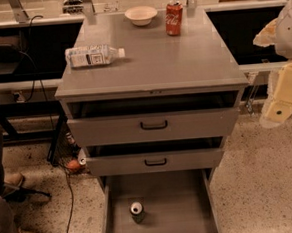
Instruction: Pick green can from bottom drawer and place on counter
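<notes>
The green can (137,212) stands upright on the floor of the open bottom drawer (187,211), left of its middle, silver top facing up. The counter (182,56) is the grey top of the cabinet above it. My gripper (279,104) is a cream-coloured shape at the right edge of the view, beside the cabinet and higher than the counter. It is well up and to the right of the can and holds nothing that I can see.
On the counter lie a plastic water bottle (92,56) on its side at the left, a white bowl (141,15) and a red Coca-Cola can (174,18) at the back. The two upper drawers (154,125) are partly open. Cables and a person's legs (4,198) are at the left.
</notes>
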`<state>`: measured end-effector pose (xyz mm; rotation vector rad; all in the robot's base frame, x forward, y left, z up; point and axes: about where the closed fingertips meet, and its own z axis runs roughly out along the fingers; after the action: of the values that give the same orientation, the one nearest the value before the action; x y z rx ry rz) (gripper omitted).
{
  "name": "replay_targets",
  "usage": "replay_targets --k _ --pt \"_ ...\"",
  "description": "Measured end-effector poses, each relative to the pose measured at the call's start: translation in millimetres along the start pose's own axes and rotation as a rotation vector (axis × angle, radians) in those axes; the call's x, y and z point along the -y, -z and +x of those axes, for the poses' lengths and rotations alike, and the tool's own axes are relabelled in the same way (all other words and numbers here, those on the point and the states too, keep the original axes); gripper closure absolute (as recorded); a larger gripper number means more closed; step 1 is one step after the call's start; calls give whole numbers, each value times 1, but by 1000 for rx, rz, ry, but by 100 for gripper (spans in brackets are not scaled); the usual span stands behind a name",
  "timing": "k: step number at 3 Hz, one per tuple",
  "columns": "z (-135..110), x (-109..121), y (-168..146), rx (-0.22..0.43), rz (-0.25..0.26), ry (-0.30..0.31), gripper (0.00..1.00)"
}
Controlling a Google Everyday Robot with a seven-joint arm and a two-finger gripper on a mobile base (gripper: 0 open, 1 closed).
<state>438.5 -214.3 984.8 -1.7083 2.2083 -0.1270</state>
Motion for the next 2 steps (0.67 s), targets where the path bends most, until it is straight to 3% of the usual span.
replay_targets --k 1,2 --pt "0 0 0 0 0 0 0" --pt "3 -8 -23 53 -40 -33 0"
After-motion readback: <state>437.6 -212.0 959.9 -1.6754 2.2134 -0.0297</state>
